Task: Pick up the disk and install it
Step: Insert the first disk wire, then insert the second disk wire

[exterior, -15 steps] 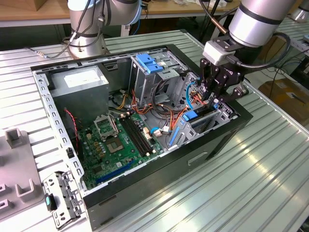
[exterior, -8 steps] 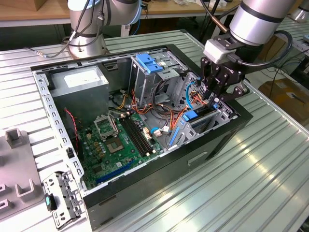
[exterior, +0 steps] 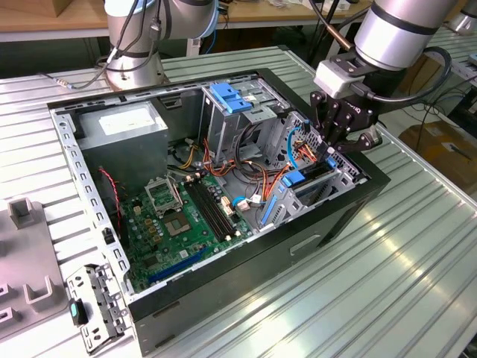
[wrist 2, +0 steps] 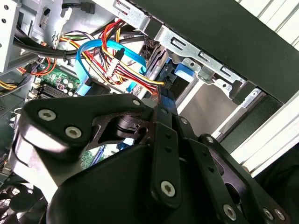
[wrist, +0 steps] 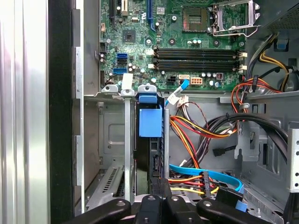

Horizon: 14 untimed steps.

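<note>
At the blue-bracketed metal disk (wrist: 150,144), black jaws closed.

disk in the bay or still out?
In. The disk stands on edge between the bay's metal rails, with the gripper right above it.

Arm (exterior: 399,26) — silver-grey cylindrical segments with dark joint bands; black cable looped alongside. Wrist block (exterior: 339,74) pale grey. Tool (exterior: 337,133) — matte black linkage plates, fastened by silver screws (wrist 2: 168,188) in the second wrist view.
</note>
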Motion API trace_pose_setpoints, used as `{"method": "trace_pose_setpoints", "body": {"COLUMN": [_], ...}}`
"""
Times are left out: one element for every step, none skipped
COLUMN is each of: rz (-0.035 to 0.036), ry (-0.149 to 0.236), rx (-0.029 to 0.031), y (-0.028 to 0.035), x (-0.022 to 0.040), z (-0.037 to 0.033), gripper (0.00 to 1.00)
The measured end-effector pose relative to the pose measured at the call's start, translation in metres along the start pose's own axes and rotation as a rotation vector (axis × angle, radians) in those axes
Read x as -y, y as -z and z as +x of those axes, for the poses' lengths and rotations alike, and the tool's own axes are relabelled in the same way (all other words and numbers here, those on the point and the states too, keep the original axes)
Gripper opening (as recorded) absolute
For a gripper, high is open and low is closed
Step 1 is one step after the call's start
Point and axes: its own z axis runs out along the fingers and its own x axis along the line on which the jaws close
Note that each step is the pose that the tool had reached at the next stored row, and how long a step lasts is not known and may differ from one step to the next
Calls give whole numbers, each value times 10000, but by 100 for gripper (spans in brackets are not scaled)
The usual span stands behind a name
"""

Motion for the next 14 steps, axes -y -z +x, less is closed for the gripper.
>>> {"method": "trace_pose_setpoints", "body": {"rz": [0,0,0,0,0,0,0,0,0,0,0,0,0,0], "ry": [0,0,0,0,0,0,0,0,0,0,0,0,0,0], "rx": [0,0,0,0,-1,0,0,0,0,0,0,0,0,-2], "y": [0,0,1,1,1,1,2,2,2,2,2,2,2,3], "x": [0,0,0,0,0,0,0,0,0,0,0,0,0,-3], "z": [0,0,0,0,0,0,0,0,0,0,0,0,0,0], "gripper": [11,11,11,11,11,11,11,11,11,11,11,11,11,11]}}
